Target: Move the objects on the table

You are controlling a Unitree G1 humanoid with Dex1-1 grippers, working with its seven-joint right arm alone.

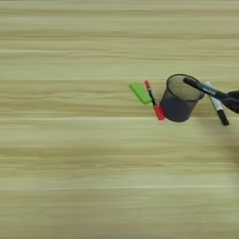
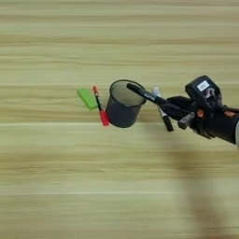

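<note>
Pale striped wooden surface fills the view. At mid-height the right jaws are clamped on a slim black marker, its tip over the upright black mesh cup's rim; its white lettering is unreadable. Another pen lies beneath. Left of the cup lie a red-capped pen and green block.

The right arm reaches in from the right edge, its claw pointing left, black fingers closed around a slim black marker.
</note>
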